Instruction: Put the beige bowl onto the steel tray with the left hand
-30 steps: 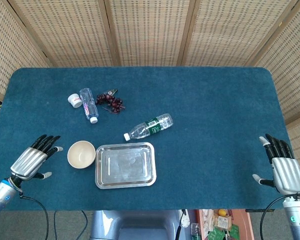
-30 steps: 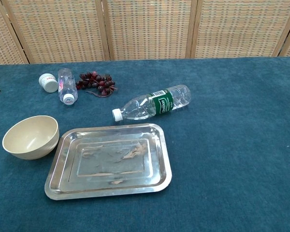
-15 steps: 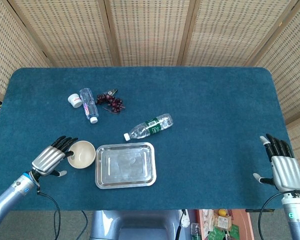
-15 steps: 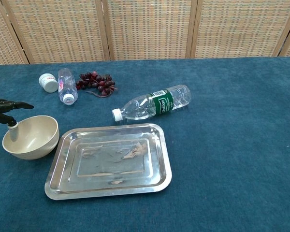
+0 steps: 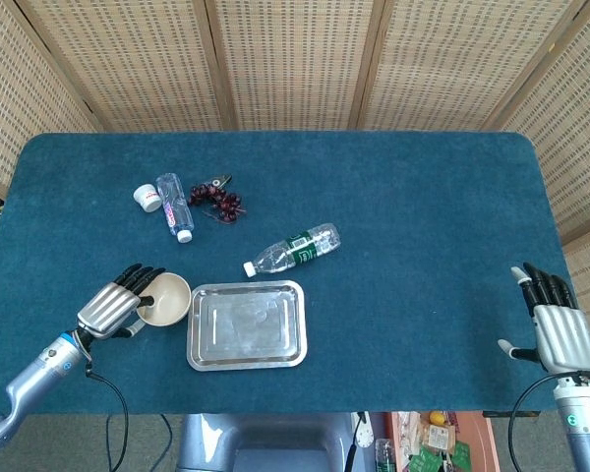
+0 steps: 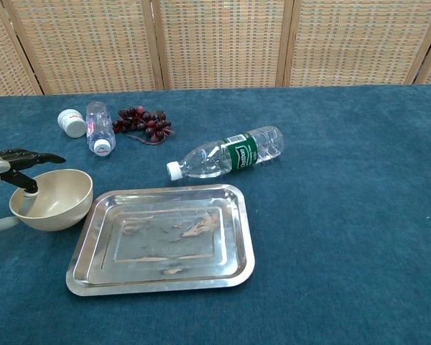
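left hand (image 5: 118, 302) fingers (image 6: 30, 155) hooked over the beige bowl (image 6: 52, 200) rim (grip unconfirmed), lift clear, then right to steel tray (image 6: 237, 215).

We are looking at a staged test or lab setup rather than a lived-in room: a tabletop covered in dark teal carpet-like cloth (image 5: 423, 197) stands boxed in by folding screens of woven beige cane in wooden frames (image 5: 295, 59), which shut off everything behind. Beyond the tabletop's near edge we see black cables (image 5: 108, 433) hanging down and a bin of assorted small packaged items on the floor (image 5: 433, 447).
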### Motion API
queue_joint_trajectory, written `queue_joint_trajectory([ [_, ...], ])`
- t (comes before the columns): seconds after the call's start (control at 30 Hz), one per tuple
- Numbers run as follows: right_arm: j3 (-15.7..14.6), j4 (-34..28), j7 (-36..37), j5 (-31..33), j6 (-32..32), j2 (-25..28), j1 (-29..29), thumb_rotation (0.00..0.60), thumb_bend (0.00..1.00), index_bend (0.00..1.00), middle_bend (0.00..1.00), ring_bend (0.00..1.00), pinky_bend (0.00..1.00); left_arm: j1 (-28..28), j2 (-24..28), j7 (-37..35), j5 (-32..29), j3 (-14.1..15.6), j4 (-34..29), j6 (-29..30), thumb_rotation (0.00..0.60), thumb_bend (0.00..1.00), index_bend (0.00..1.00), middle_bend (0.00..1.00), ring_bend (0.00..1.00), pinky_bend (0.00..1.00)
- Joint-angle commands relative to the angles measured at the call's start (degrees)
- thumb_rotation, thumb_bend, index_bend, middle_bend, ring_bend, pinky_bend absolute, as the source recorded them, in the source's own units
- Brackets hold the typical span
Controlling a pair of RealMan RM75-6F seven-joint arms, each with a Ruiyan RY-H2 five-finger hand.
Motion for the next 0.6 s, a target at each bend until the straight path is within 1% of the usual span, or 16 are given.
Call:
queue_joint_trajectory([
  [0.03, 0.0, 0.0, 0.0, 0.0, 0.0, 0.0, 0.0, 0.6, 0.0, 0.0, 0.0, 0.0, 0.0, 0.0, 0.3, -0.3, 0.0, 0.1, -0.3, 1.0, 0.6, 0.41, 0.59, 0.0, 0.0, 0.0],
  [0.23, 0.0, 0.1, -0.1, 0.4, -0.2, -0.2, 0.1, 0.6, 0.0, 0.0, 0.0, 0.0, 0.0, 0.1, 2.4, -0.8, 1.5, -0.1, -2.0, 5.9, 0.6, 0.42, 0.61, 0.0, 0.0, 0.0],
  [0.4, 0.0, 0.3, -0.3, 0.7, -0.4, -0.3, 0.2, 0.6, 0.0, 0.0, 0.0, 0.0, 0.0, -0.4, 5.8, 1.5, 3.4, -0.6, -5.9, 9.9, 0.6, 0.43, 0.62, 0.0, 0.0, 0.0],
  [0.47, 0.0, 0.4, -0.4, 0.9, -0.5, -0.4, 0.3, 0.6, 0.0, 0.0, 0.0, 0.0, 0.0, -0.9, 7.2, 3.0, 4.3, -0.8, -8.0, 10.6, 0.6, 0.43, 0.62, 0.0, 0.0, 0.0],
  [0.6, 0.1, 0.5, -0.5, 1.3, -0.7, -0.5, 0.4, 0.6, 0.0, 0.0, 0.0, 0.0, 0.0, -2.5, 8.1, 5.4, 6.3, -0.9, -11.4, 10.6, 0.6, 0.43, 0.62, 0.0, 0.0, 0.0],
])
